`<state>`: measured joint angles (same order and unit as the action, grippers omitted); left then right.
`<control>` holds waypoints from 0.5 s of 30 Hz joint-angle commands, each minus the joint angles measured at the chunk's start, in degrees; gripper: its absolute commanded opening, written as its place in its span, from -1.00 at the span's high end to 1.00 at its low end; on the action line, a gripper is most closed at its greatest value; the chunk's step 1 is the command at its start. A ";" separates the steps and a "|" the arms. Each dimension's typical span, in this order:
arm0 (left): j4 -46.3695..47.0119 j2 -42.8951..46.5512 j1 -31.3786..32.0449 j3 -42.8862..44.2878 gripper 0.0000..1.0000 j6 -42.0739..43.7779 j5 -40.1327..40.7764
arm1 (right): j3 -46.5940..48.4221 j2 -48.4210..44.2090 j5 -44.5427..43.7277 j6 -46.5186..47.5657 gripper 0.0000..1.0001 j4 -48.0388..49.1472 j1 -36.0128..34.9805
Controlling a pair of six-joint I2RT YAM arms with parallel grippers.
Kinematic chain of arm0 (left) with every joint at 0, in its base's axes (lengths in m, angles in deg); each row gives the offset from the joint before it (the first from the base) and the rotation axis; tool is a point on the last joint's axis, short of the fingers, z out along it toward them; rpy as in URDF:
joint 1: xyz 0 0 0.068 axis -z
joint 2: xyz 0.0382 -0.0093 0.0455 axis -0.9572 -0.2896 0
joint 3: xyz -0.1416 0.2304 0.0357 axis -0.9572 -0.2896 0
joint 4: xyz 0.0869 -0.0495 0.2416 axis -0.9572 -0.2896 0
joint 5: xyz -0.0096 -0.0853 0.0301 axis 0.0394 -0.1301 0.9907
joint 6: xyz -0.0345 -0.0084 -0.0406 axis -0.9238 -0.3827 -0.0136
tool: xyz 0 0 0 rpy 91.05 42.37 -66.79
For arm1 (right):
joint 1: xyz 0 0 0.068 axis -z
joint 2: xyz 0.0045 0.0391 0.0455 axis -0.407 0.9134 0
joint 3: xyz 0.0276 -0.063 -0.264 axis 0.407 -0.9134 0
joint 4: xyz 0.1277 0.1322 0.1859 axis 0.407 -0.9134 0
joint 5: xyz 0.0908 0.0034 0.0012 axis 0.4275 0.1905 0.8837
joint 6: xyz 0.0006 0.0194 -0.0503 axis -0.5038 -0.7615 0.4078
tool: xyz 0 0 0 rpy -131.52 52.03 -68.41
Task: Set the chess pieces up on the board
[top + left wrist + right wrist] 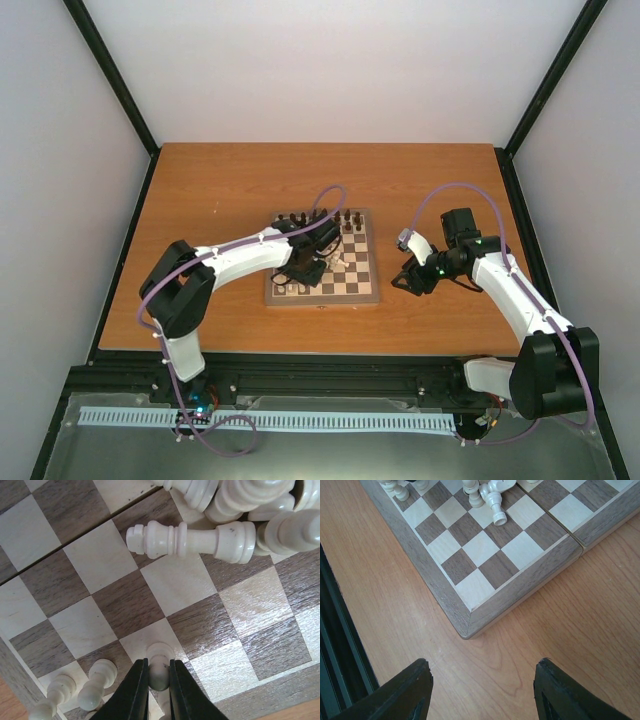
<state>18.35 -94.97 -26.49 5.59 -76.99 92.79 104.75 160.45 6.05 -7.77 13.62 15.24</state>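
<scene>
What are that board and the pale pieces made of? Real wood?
Board: wood, it seems; grain streaks run through dark and light squares alike, with a soft satin sheen. Pale pieces: smooth, cream, lathe-turned rings; likely light wood, though no clear grain shows, so plastic can't be ruled out.

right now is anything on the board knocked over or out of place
Yes. One cream chess piece lies flat on its side across the board, its base against a jumbled heap of cream pieces that crowd together instead of standing one per square. The pawns near the edge stand upright.
</scene>
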 commanded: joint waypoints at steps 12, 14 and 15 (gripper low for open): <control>-1.75 0.11 0.61 3.95 0.46 0.12 2.19 | -0.41 0.03 0.97 0.98 -0.15 -0.33 -0.45; -3.40 1.28 0.61 6.29 0.43 -0.04 3.42 | -0.35 -0.01 1.05 1.06 -0.15 -0.38 -0.45; -4.41 2.09 0.61 7.78 0.42 -0.07 4.17 | -0.22 -0.17 1.05 1.06 -0.15 -0.41 -0.45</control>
<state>16.80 -95.48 -26.47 7.25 -76.60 93.93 104.75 160.45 6.11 -7.75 13.54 15.24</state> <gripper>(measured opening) 0.280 0.572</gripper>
